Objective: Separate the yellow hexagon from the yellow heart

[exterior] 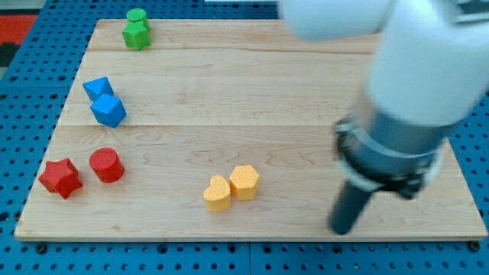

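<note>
The yellow hexagon [244, 182] and the yellow heart [218, 193] lie touching each other near the view's bottom middle of the wooden board [252, 99]. The heart is to the left and slightly below the hexagon. My tip [341, 229] is on the board to the right of both, well apart from them, near the board's bottom edge. The arm's white and grey body [412, 99] fills the view's right above it.
A red star [60, 178] and a red cylinder [106, 165] sit at the bottom left. Two blue blocks [104, 101] lie touching at the left. Two green blocks [137, 30] sit at the top left edge.
</note>
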You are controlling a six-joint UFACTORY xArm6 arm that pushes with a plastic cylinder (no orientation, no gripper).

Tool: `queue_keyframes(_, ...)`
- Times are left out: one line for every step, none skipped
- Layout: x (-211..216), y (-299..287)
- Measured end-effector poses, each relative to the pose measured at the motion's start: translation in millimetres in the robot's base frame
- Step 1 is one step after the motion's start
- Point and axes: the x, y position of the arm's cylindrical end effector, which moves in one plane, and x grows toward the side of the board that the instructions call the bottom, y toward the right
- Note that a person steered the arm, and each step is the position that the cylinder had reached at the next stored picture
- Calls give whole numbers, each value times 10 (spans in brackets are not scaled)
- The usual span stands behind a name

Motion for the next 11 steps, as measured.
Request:
queue_keyframes(-615,-510)
queue_keyframes(-946,-850)
queue_keyframes(-757,78)
queue_keyframes(-214,108)
queue_keyframes(-229,-751)
queue_keyframes(-872,-1450)
queue_keyframes(-1130,-1582)
queue_keyframes(-1103,-836)
queue_keyframes(-1487,-717)
queue_keyframes(-1587,-1816)
queue_keyframes(-1404,-1055)
